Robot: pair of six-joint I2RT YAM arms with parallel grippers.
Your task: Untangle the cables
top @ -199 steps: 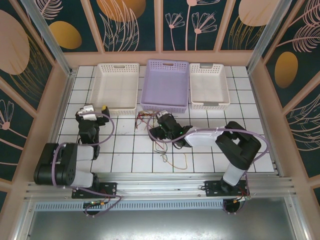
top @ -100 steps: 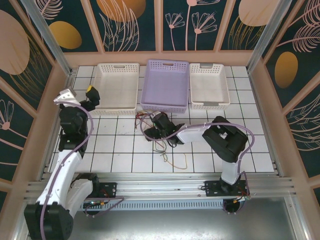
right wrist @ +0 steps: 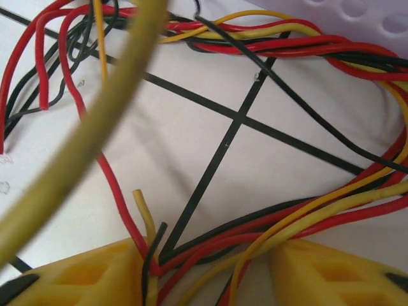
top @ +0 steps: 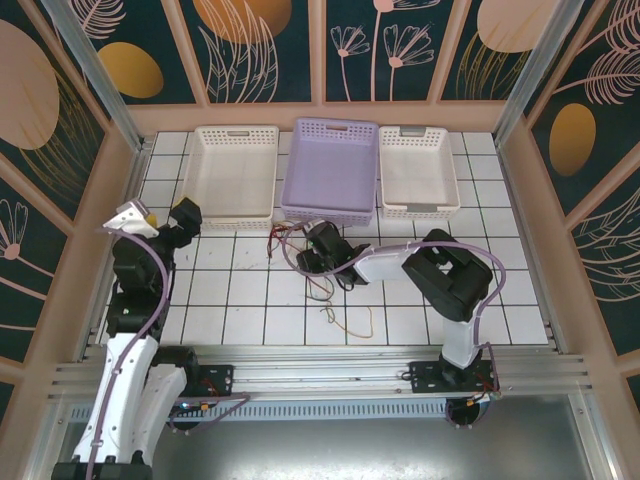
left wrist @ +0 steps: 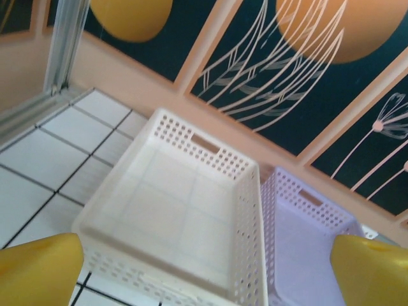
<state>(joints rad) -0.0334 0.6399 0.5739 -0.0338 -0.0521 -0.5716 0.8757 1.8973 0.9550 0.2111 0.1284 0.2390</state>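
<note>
While cables (top: pixel 283 238) lie just before lavender basket (top: pixel 330 170) | left white basket (top: pixel 238 170) beside it

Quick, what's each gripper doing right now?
Left gripper: wide open, holding nothing.
Right gripper: partly open, one finger on either side of the cables, not clamped on them.

Thin cables (right wrist: pixel 268 48) gleaming in glossy plastic sheathing, white bench (top: pixel 250 300) tiles looking smooth, perforated baskets (left wrist: pixel 252 242) appearing matt plastic, yellow fingertips (right wrist: pixel 83 274) of the right pincer (right wrist: pixel 207 277) showing dull plastic
</note>
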